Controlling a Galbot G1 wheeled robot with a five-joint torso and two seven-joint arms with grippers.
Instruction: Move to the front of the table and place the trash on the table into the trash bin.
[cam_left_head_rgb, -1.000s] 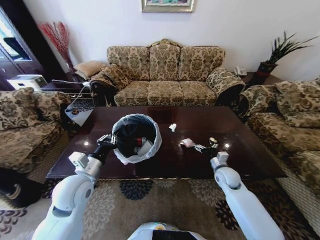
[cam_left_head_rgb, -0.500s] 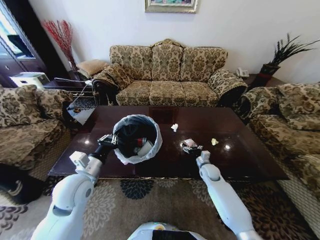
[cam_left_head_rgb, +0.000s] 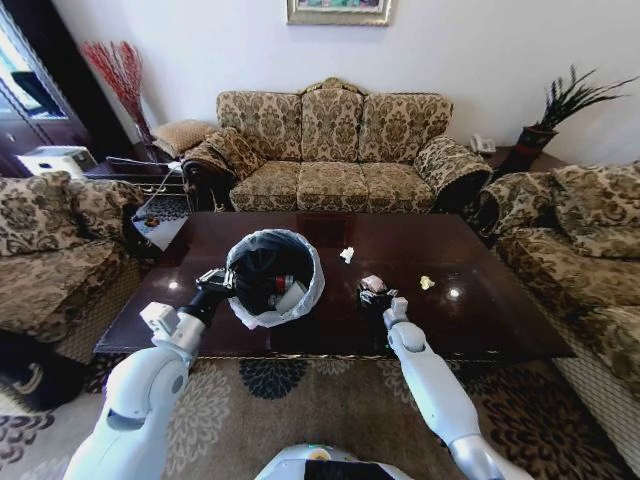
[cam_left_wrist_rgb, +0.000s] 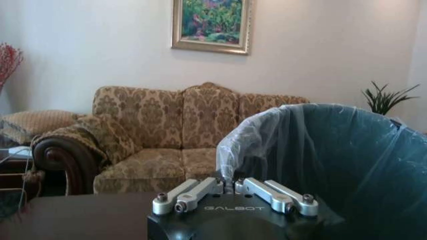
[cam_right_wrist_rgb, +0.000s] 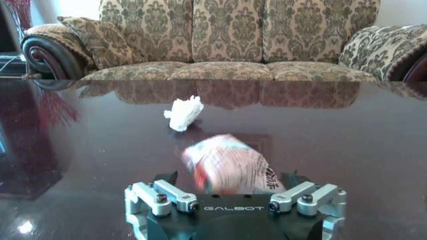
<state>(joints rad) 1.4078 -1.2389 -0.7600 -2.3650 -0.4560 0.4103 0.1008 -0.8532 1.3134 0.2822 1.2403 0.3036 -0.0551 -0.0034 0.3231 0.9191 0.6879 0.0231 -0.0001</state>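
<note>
On the dark-brown table, the trash bin with its whitish bag stands left of centre; a red-labelled bottle and white pieces lie inside. My left gripper is shut on its near-left rim, and the left wrist view shows the gripper closed against the bag edge of the bin. My right gripper is open at a small red-and-white wrapper. In the right wrist view that wrapper sits between the spread fingers of the gripper. Crumpled white paper lies beyond it.
A small yellowish scrap lies on the table to the right of my right gripper. Patterned sofas stand behind, left and right of the table. A patterned rug lies between me and the table's front edge.
My right gripper has swung left along the table from near the yellowish scrap to the wrapper. The left gripper and the bin have stayed where they were.
</note>
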